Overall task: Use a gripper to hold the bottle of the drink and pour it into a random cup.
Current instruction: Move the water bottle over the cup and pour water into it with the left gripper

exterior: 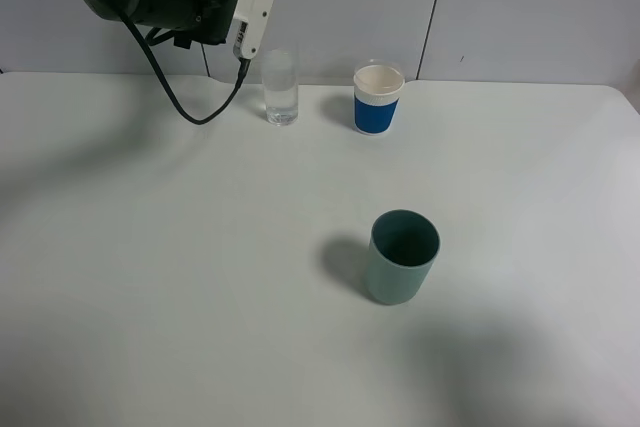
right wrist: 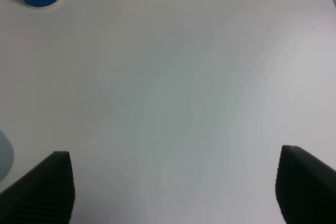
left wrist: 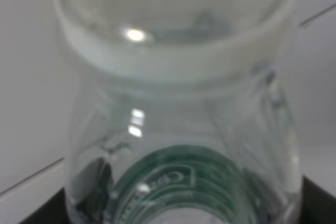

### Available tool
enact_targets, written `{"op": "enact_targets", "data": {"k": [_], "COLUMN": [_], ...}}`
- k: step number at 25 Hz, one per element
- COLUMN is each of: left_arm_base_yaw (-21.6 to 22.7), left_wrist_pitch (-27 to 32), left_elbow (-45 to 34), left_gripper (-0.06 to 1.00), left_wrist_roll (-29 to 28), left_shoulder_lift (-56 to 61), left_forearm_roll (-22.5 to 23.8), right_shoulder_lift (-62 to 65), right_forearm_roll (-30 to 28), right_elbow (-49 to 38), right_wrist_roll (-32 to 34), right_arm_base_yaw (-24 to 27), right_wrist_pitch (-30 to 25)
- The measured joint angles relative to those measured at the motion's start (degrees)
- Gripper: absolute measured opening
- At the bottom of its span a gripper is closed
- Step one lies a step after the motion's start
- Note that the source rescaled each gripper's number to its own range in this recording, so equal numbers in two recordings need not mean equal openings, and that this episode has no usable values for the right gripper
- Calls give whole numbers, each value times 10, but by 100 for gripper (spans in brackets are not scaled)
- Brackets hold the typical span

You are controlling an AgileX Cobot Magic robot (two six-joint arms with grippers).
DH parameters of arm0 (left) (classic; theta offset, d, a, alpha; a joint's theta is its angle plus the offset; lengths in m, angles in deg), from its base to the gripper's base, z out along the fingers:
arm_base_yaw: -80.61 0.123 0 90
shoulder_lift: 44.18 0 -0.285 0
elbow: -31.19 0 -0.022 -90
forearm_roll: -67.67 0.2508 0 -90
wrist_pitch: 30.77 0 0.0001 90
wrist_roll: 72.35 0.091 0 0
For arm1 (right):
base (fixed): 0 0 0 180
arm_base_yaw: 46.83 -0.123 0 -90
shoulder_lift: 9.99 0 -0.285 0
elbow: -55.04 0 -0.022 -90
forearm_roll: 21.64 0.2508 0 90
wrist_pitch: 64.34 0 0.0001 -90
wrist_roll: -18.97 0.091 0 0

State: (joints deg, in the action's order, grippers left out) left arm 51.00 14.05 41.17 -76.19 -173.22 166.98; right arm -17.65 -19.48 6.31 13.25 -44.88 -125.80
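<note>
The left gripper [exterior: 248, 19] is hanging just beside the tall clear glass [exterior: 281, 87], apparently clamping the bottle [left wrist: 178, 129], which is filling its blurred wrist view. The right gripper [right wrist: 173, 190] is hovering over the table [right wrist: 173, 77], fingers spread wide.

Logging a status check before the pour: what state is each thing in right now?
bottle: held, fill level unclear.
left end effector: shut on the bottle.
right end effector: open, holding nothing.
glass: upright, contents unclear.
paper cup: upright.
green cup: upright, looks empty.
</note>
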Motion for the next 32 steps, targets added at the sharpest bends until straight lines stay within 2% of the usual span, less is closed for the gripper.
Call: {"op": "enact_targets", "data": {"k": [6, 32], "left_arm_base_yaw": [-1, -11], "left_wrist_pitch": [13, 39], "left_elbow": [0, 0], "left_gripper": [3, 3], "left_wrist_roll": [19, 25], "left_shoulder_lift": [0, 1], "left_forearm_roll": [0, 0], "right_shoulder_lift": [0, 0], "right_forearm_roll": [0, 0], "right_elbow": [0, 0], "right_wrist_roll": [0, 0], "right_arm_base_yaw": [0, 0], "right_wrist_pitch": [0, 0]}}
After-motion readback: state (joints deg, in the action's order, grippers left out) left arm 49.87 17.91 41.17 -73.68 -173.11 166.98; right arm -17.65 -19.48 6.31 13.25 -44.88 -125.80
